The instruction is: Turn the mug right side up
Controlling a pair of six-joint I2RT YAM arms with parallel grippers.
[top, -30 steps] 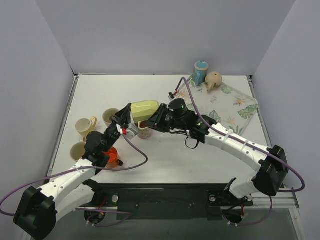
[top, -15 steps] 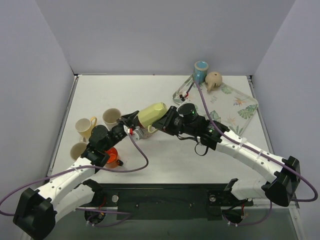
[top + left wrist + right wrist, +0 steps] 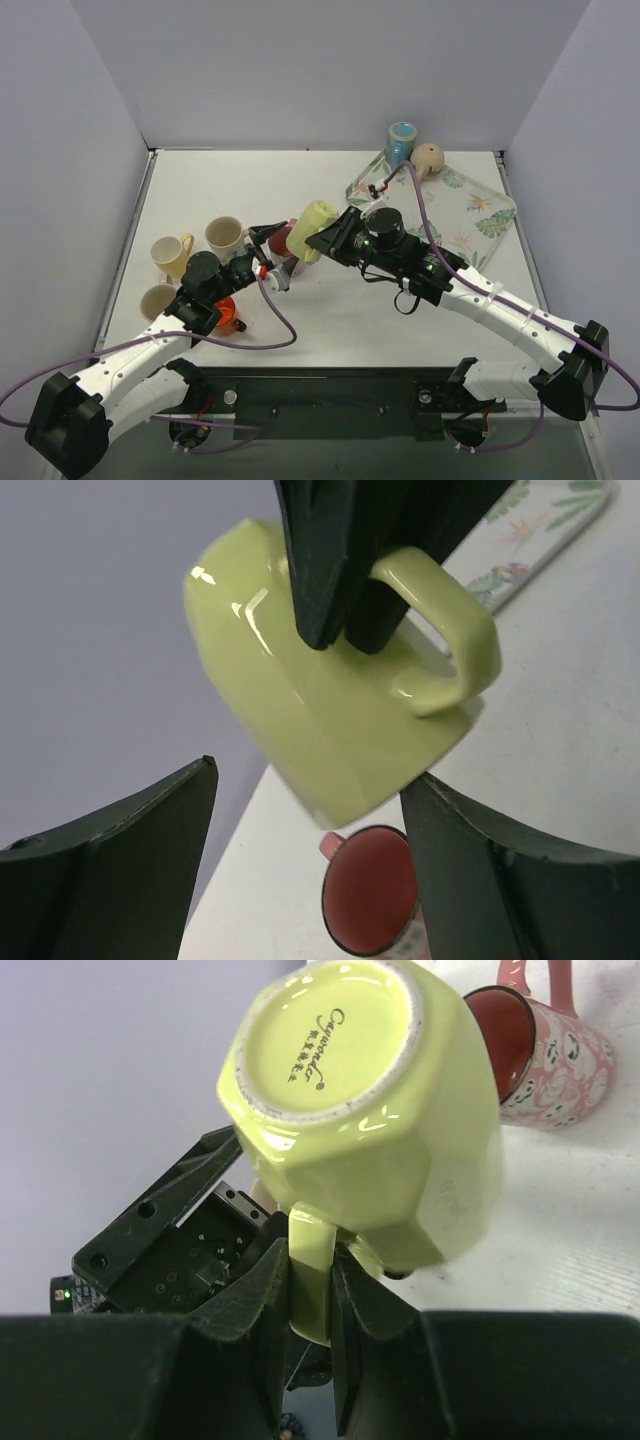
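At the left of the white bench [image 3: 180, 190], a yellow mug [image 3: 172, 254] was seen standing upright with two cream mugs near it, one toward the front edge [image 3: 158, 300] and one further back [image 3: 224, 236], and a small orange object [image 3: 222, 312] lay partly hidden beneath the left arm. The left gripper [image 3: 272, 252] [image 3: 310, 780] was seen with its fingers [image 3: 120, 860] spread wide and nothing between them, pointed toward the middle of the bench. Just beyond it a pink mug [image 3: 283, 240] [image 3: 370, 905] [image 3: 545, 1045] with a dark red inside and a small printed pattern was seen resting on the bench. The lime-green mug [image 3: 312, 228] [image 3: 330, 710] [image 3: 370, 1110] was held clear of the bench, above and just beside the pink mug, tilted well off upright; its flat base, bearing a printed mark, was turned toward the right wrist camera, and its mouth was turned down toward the bench and the left gripper. The right gripper [image 3: 330, 235] [image 3: 345, 570] [image 3: 310, 1260] was clamped on the handle of this mug, one finger inside the loop and one outside. Further right, at the back corner, a leaf-patterned placemat [image 3: 460, 215] was laid on the bench, and a teal cup [image 3: 402, 140] and a round tan pot [image 3: 428, 158] were seen side by side at its far edge.
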